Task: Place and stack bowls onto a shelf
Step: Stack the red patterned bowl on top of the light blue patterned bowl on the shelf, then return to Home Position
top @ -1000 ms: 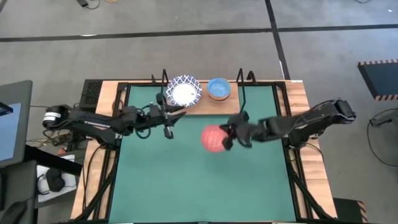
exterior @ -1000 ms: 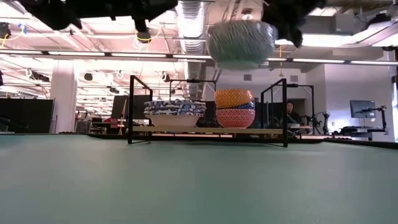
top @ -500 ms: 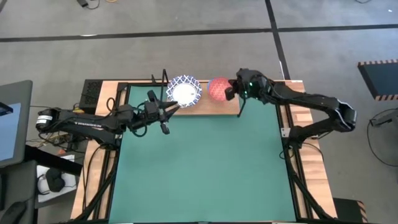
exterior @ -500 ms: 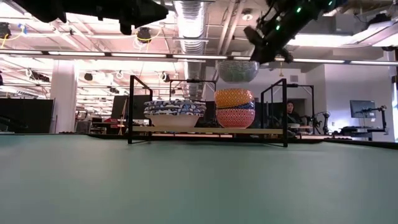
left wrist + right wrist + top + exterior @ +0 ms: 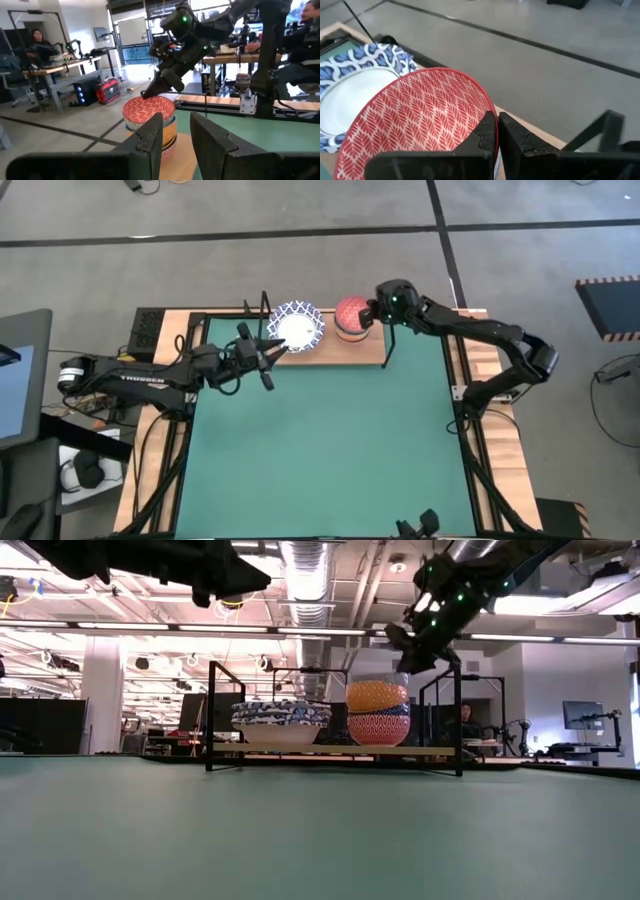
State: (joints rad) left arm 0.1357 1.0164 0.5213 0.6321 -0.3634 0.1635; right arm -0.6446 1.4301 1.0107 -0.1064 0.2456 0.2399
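High view: the right gripper point(image 5: 372, 314) was over the shelf point(image 5: 372, 352) at the far edge of the surface, its jaws clamped on the rim of the red bowl point(image 5: 350, 313). This bowl sat on top of the small-bowl stack. Just beside it, on the left, was the stack of white bowls w/ blue rims point(image 5: 296, 326). The left gripper point(image 5: 268, 356) was near the front of the white stack, over the green mat point(image 5: 320, 440); its jaws stood a little apart, w/ nothing between them.

Low view: the shelf point(image 5: 335, 750) carried two stacks, the white bowls point(image 5: 281, 722) and next to them the small-bowl stack point(image 5: 378, 712), orange above a red-patterned one. The right gripper point(image 5: 412, 648) hung just above the small stack.

Left wrist view: the red bowl point(image 5: 149, 111) rested in the stack, and the right gripper point(image 5: 150, 92) met its far rim. The left jaws were apart and empty.

Right wrist view: the jaws were closed on the rim of the red bowl point(image 5: 415, 117); the white bowls point(image 5: 355, 85) lay beyond.
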